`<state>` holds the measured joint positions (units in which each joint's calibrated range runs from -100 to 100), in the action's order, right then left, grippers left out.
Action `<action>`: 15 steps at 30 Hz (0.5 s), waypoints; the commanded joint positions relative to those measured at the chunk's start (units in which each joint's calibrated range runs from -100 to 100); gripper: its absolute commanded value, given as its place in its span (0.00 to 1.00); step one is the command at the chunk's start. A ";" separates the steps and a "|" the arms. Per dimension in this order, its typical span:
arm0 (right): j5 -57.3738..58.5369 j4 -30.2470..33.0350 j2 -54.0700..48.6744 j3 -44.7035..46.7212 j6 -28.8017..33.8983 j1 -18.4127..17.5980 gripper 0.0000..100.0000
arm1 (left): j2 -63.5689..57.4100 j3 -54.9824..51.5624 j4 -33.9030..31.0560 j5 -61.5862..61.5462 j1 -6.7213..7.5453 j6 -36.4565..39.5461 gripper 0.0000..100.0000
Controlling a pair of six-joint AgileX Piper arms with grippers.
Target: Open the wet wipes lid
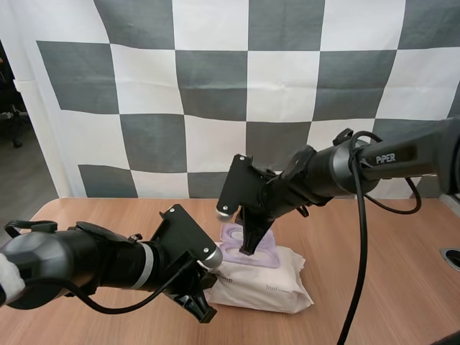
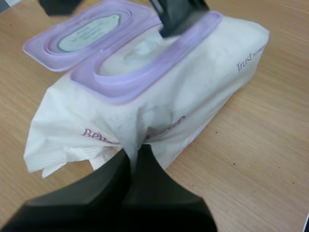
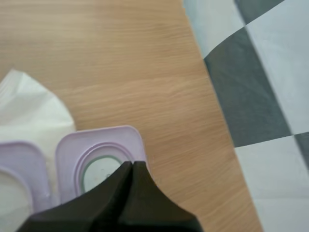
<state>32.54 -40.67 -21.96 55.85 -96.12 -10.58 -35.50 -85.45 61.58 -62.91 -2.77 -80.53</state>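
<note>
The pack of wet wipes (image 1: 267, 286) lies on the wooden table (image 1: 374, 273), near the middle, between my two arms. It is a soft white pouch with purple lettering on its film, and it looks crumpled and dented along the side that faces my left arm. On its top sits a lilac plastic frame (image 2: 120, 82) around an oval opening, where a white wipe (image 2: 130, 55) shows. The lid (image 2: 72, 36) is open. It is flipped right back and lies flat on the table beside the pack, inner face up, with a raised ring and a grey-green oval in its middle.

My left pincer (image 2: 134, 152) is at the pack's crumpled side. Its fingers are pressed close, with a puckered fold of the film nipped between the tips. My right pincer (image 3: 131, 166) has its fingers pressed together into one dark wedge with nothing between them. Its tip is down over the frame's opening, just beside the open lid.
</note>
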 commanded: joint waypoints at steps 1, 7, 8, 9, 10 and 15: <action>0.12 2.24 -5.37 0.01 2.31 -0.01 0.00 | 0.05 -0.09 -0.06 0.53 0.04 -0.03 0.00; 1.22 17.30 -16.09 0.01 17.90 -0.01 0.00 | 0.05 -0.05 -0.06 3.74 0.04 -0.89 0.00; 2.19 20.15 -17.76 0.01 20.60 -0.01 0.00 | 0.05 -0.05 -0.06 3.96 0.04 -1.56 0.02; 3.35 22.67 -19.27 0.01 22.87 -0.01 0.00 | 0.05 -0.05 -0.06 3.96 0.04 -2.12 0.07; 4.46 24.76 -20.65 0.01 24.79 -0.01 0.00 | 0.05 -0.05 -0.06 3.96 0.04 -2.80 0.15; 13.48 30.96 -24.31 0.01 33.63 -0.01 0.00 | 0.05 -0.05 0.51 4.44 0.04 -3.65 1.00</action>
<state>43.07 -17.67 -45.32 55.85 -75.68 -10.58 -35.50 -85.45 61.96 -58.93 -2.77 -84.36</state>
